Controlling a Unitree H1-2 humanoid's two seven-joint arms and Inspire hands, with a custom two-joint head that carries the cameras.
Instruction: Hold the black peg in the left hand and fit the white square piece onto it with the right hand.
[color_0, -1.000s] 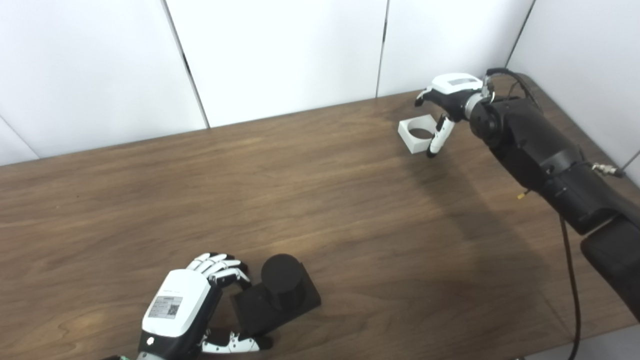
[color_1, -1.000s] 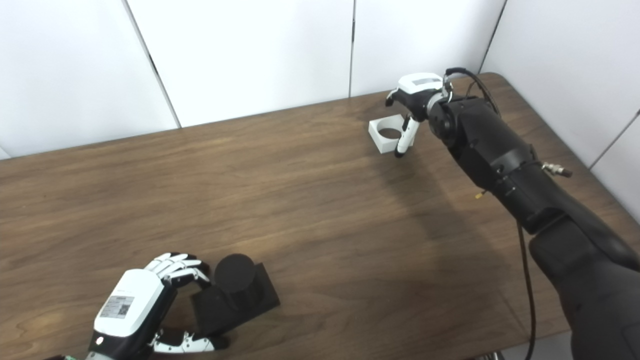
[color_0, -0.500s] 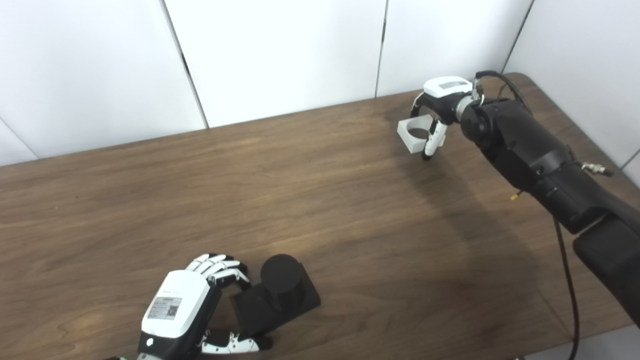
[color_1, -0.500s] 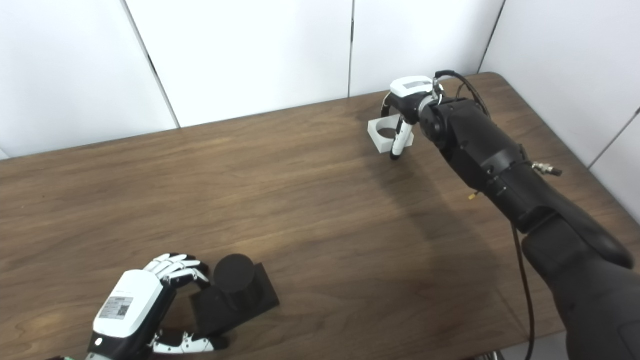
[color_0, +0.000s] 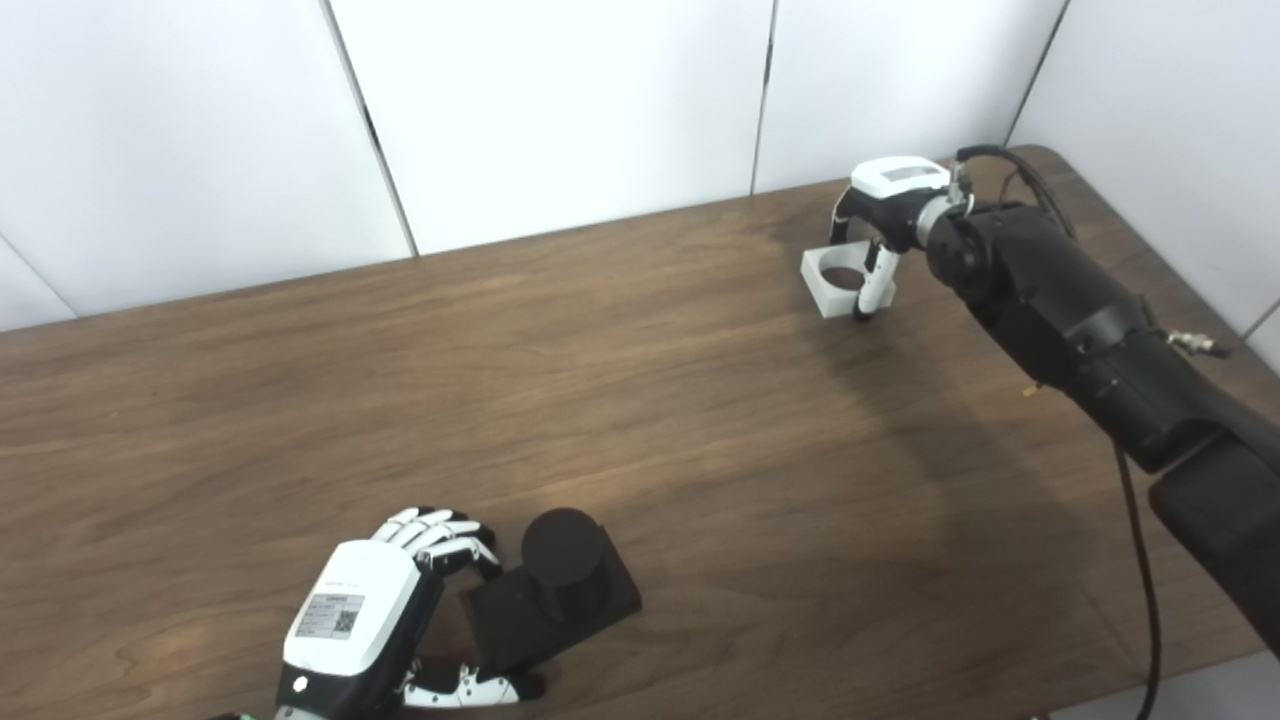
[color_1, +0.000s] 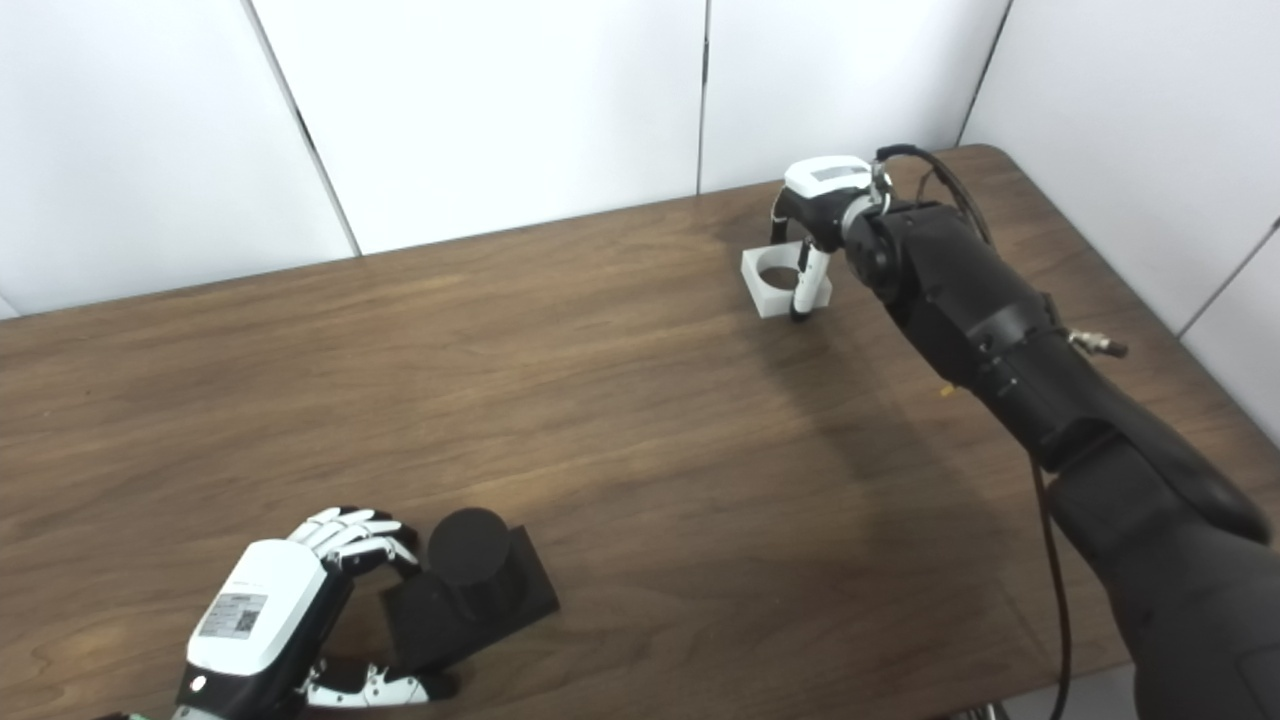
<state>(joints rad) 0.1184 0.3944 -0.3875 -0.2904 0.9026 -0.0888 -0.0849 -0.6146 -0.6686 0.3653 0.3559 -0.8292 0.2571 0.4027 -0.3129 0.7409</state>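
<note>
Over white square piece (color_0: 835, 281), right hand (color_0: 885, 205)

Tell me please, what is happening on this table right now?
A humanoid robot works at a brown wooden table. Its left robot hand, at the near edge, has its fingers around the base of a black round peg on a square black base, which rests on the table. At the far right corner, the right robot hand closes around a white square piece with a round hole; it still rests on the table. The two parts are far apart, so fitting has not begun.
</note>
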